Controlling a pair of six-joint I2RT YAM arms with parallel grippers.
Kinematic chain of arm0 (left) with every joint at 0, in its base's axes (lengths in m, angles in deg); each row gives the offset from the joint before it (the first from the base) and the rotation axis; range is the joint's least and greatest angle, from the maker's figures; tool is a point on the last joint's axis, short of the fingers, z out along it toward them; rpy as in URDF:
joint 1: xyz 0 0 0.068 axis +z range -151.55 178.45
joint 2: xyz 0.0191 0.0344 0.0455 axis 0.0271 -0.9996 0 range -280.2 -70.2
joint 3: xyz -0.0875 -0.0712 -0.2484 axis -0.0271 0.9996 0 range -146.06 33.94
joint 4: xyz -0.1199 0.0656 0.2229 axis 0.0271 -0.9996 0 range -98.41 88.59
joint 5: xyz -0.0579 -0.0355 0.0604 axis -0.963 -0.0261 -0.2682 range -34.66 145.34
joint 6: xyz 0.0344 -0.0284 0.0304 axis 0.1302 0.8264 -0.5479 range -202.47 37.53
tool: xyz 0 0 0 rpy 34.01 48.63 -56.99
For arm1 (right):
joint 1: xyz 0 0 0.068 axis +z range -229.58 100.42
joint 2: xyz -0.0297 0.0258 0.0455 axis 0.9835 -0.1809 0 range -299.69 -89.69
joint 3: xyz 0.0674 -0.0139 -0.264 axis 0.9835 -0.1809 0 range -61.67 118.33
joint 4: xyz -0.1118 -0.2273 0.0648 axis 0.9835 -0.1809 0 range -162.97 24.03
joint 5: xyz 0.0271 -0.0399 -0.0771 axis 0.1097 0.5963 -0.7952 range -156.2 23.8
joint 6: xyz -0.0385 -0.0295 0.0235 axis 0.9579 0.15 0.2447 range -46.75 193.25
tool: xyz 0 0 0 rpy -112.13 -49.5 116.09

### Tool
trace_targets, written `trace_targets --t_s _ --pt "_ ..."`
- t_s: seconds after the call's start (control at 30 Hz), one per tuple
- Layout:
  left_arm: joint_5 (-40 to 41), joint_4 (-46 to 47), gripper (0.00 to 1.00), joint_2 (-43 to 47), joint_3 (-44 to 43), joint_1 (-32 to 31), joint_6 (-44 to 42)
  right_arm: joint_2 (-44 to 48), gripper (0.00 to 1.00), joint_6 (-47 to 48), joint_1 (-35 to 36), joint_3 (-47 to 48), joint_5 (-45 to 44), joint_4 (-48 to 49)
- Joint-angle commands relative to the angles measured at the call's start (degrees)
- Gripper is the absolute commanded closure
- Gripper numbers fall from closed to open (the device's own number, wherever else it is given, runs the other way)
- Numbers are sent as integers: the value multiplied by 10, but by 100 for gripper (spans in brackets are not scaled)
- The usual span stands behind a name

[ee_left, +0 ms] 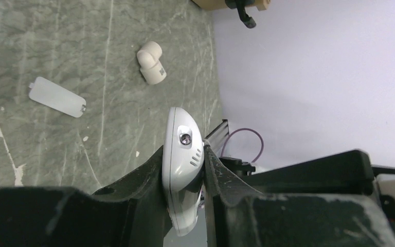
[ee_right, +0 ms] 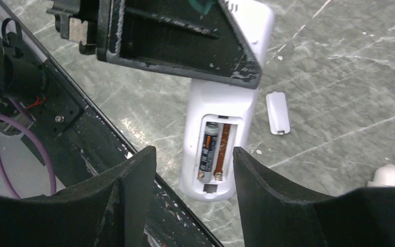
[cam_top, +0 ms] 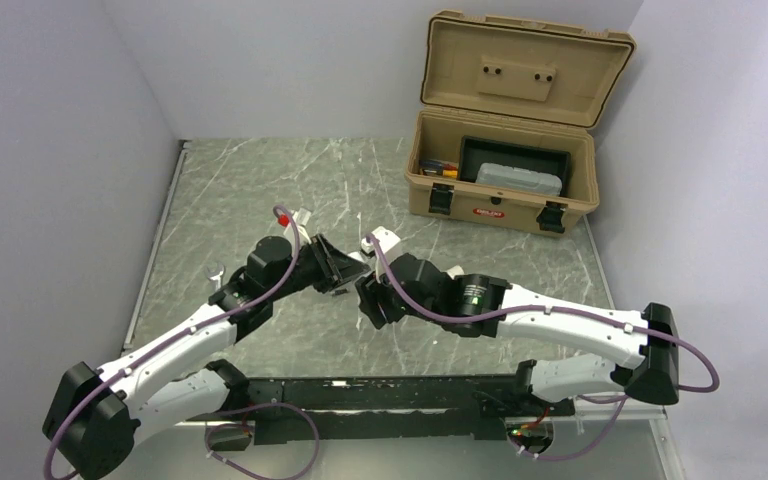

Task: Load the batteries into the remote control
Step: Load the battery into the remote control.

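Our right gripper stands spread, its jaws either side of the remote control without touching it, while our left gripper pinches that handset by its edges, clear of the table. Only one battery lies in the uncovered bay. We judge a nudge from either spread finger could twist the remote in the pinch or pop a cell loose. The loose cover lies on the table beyond, near a white elbow piece; the left finger overhangs the handset's upper half.
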Motion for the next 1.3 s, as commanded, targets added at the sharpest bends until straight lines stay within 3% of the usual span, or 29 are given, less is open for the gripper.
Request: trace_targets --t_s 0.0,0.17,0.27,0.4,0.53,0.63,0.87,1.27 --pt "-35 71 100 15 11 0 15 31 40 2 0 19 -47 -4" --pt "-58 120 100 15 30 -1 16 73 39 0 0 8 -83 7" --pt "-91 212 100 12 56 0 34 115 37 4 0 -19 -84 36" --pt "-134 329 100 -1 85 -1 59 177 21 -1 -7 -55 -73 65" --pt "-156 397 100 -8 99 0 69 219 18 -22 -33 -80 -19 74" --pt "-169 434 100 -10 101 0 74 246 18 -42 -80 -111 71 92" --pt "-180 444 100 -9 92 0 73 279 18 -90 -156 -168 245 158" --pt "-183 450 100 -15 91 -1 71 251 19 -131 -163 -191 308 223"
